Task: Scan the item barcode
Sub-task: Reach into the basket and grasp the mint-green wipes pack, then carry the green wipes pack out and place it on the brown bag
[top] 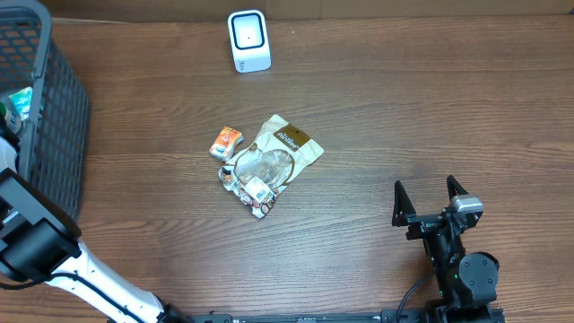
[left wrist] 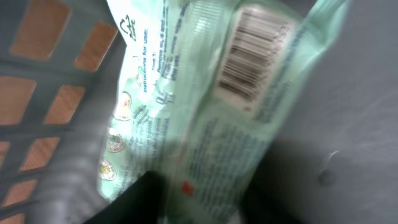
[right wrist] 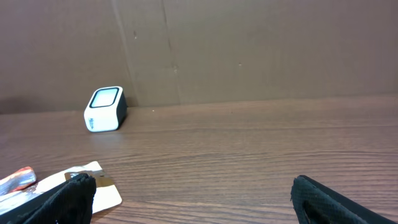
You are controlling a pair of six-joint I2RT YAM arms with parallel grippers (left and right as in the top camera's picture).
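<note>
Film wrapping, mint green and glossy, suggests how the soft pack will handle: light, limp and probably slippery, likely to sag or fold if taken by a corner. It lies inside the grey basket at the left end of the worktop, with its barcode facing the left wrist camera near the pack's far end. A hold on the near end, away from the printed bars, looks best, so that the code stays uncovered and fairly flat for the scanner.

The left fingers show only as dark blurs on either side of the pack's near end. I cannot tell whether they have pinched the wrapper or merely straddle it. The right fingers stand wide apart and hold nothing, high over the worktop well right of the pile of packets.

Motion blur smears the small print. The pack's edges run out of frame, and from overhead the basket wall hides nearly all of it.
</note>
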